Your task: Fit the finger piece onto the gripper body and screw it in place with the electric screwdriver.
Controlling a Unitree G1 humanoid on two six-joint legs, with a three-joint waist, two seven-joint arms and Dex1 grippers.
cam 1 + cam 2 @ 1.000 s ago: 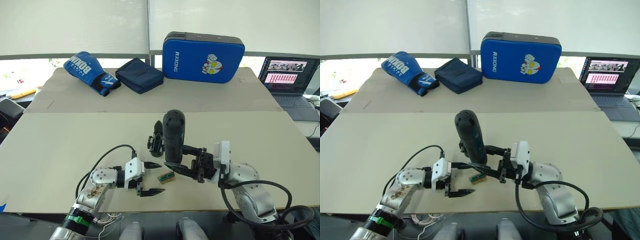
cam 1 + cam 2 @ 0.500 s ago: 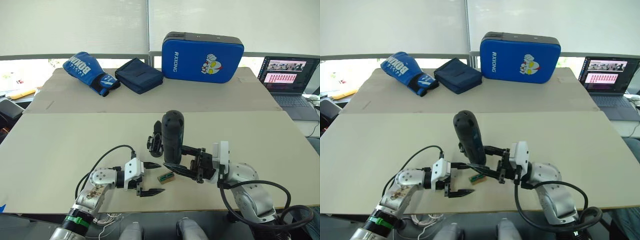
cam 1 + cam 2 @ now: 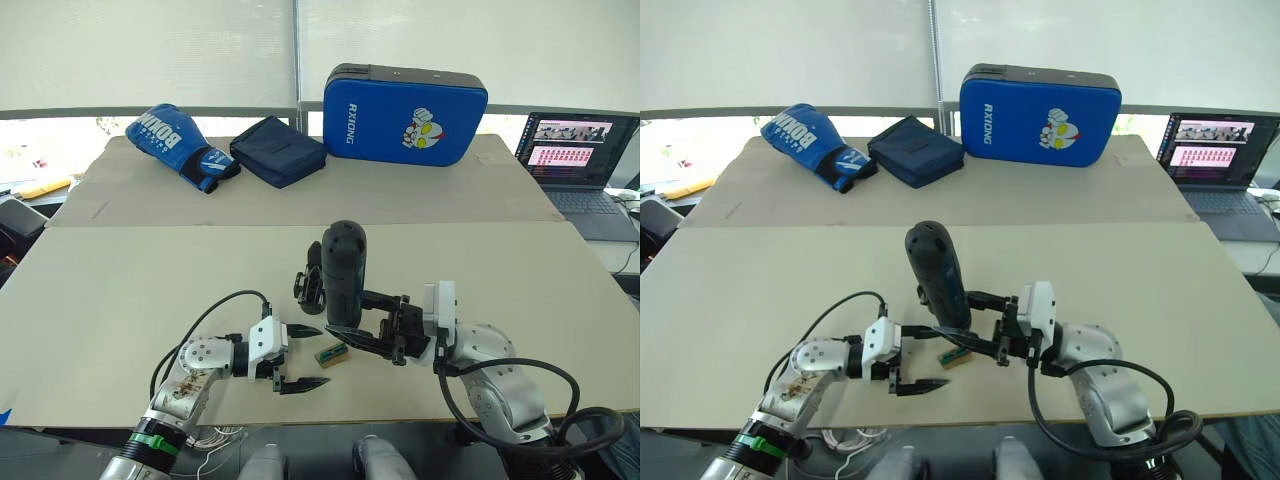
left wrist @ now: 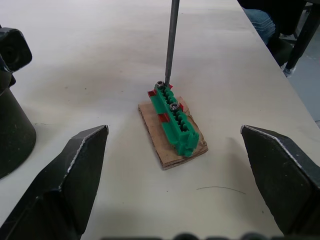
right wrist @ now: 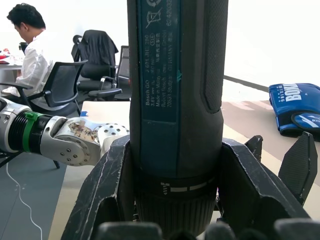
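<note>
Screwdriver is held upright near the middle of the table, clamped between the two fingers of the right gripper. Its thin metal bit is just beside a screw at one end of a small green block, which is mounted on a tan board lying flat. The gripper body is seen just beside the screwdriver. The left gripper is kept near the block, its fingers spread wide apart and holding nothing.
</note>
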